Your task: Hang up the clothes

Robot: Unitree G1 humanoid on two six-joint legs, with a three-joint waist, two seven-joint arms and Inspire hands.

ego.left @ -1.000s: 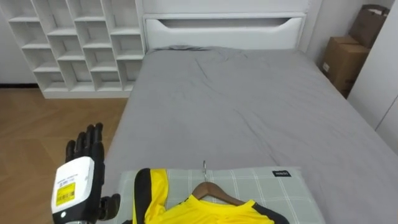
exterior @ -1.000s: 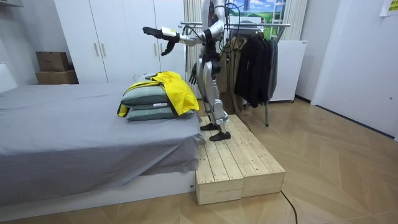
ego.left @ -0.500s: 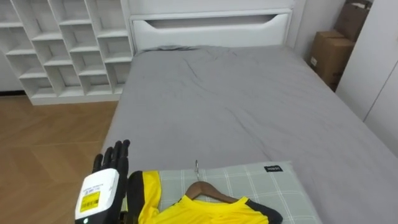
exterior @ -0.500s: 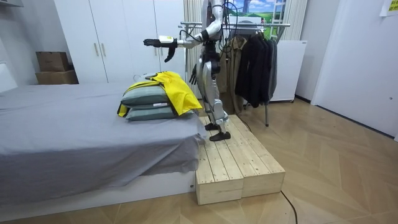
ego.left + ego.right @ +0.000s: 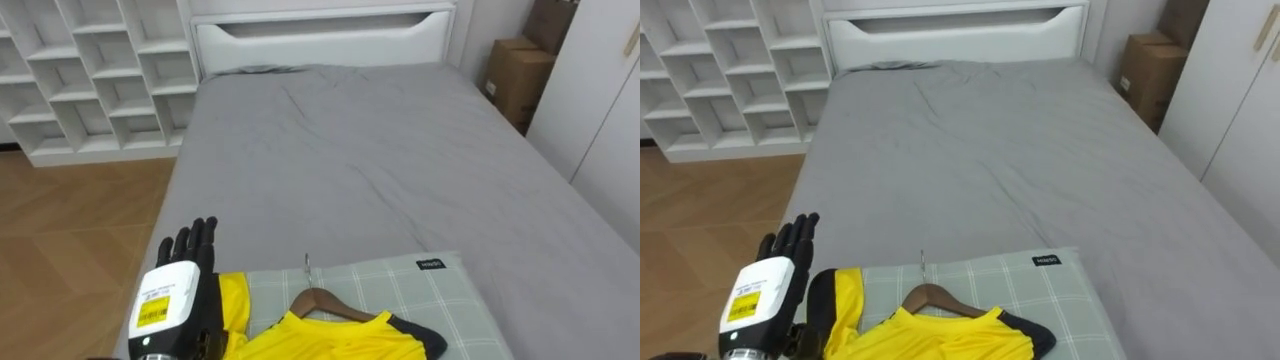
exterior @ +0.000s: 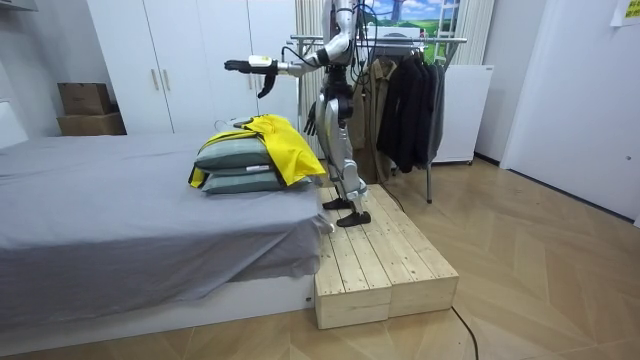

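Observation:
A yellow shirt with black trim (image 5: pixel 330 340) lies on a wooden hanger (image 5: pixel 320 303) whose metal hook (image 5: pixel 307 268) points up the bed. It rests on a green checked pillow (image 5: pixel 410 290) at the foot of the grey bed (image 5: pixel 350 150). My left hand (image 5: pixel 180 285) is held out flat above the shirt's left edge, fingers straight, holding nothing. In the room view I stand on a wooden platform (image 6: pixel 380 260) at the bed's foot with my left hand (image 6: pixel 240 66) stretched over the stacked pillows (image 6: pixel 235 165). My right hand (image 6: pixel 313 123) hangs by my hip.
Behind me in the room view stands a clothes rack (image 6: pixel 420 40) with dark garments (image 6: pixel 405 110). A white cubby shelf (image 5: pixel 80 70) stands left of the bed, and cardboard boxes (image 5: pixel 515 75) sit to its right by a white wardrobe.
My left arm has stretched out level over the bed, and the hand has come in from the left to the shirt's edge. The head camera's view has shifted a little.

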